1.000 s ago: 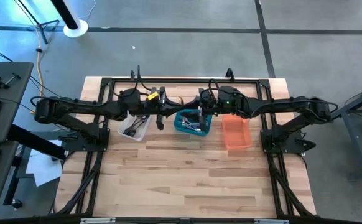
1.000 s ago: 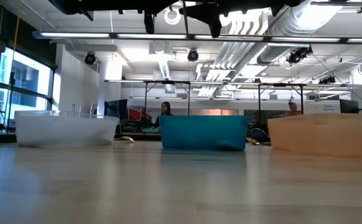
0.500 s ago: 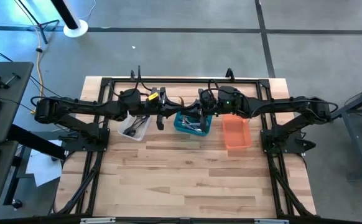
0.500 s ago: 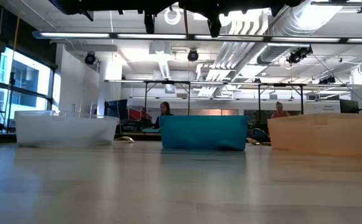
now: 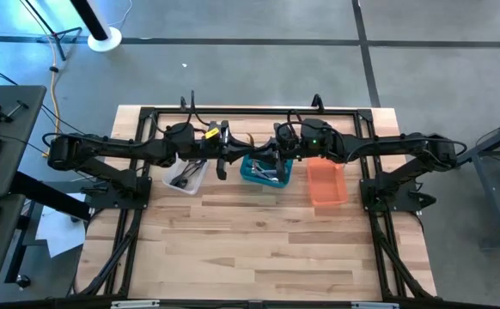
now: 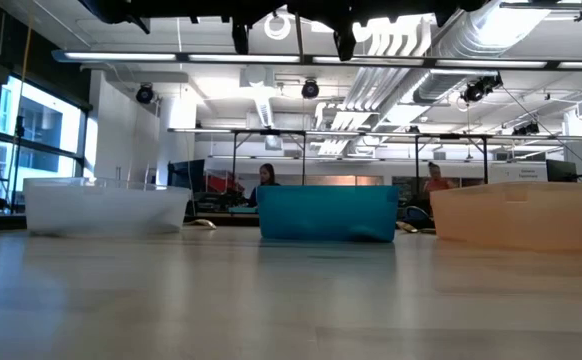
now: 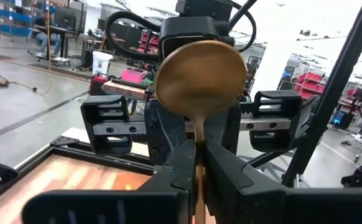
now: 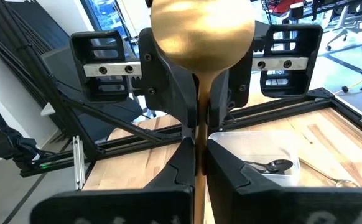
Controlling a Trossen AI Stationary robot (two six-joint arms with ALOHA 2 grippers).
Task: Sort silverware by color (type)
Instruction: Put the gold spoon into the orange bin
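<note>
A gold spoon [image 7: 199,74] stands upright in the air above the teal bin [image 5: 265,169], bowl up. In the low view it shows as a thin upright line [image 6: 298,25]. My left gripper [image 7: 199,158] comes from the table's left and my right gripper [image 8: 200,155] from the right. They face each other, and each is shut on the spoon's handle. The clear bin [image 5: 185,174] holds dark silverware [image 8: 269,165]. The teal bin also holds utensils. A pale utensil [image 8: 327,174] lies on the table beyond the clear bin. My left gripper pinches the spoon's handle [image 7: 199,134] below the bowl between its two fingers, level, from the table's left. The spoon stands upright, lifted clear of the table. My right gripper pinches the same handle [image 8: 201,124] between its two fingers, level, from the table's right, opposite the left gripper.
The orange bin [image 5: 326,183] stands to the right of the teal bin. All three bins sit in a row toward the table's far side. The black frame [image 5: 233,112] runs along the far edge, and bare wood [image 5: 250,249] fills the near half.
My right gripper has shut on the spoon's handle. Both arms have kept their places, and the spoon has stayed upright between them.
</note>
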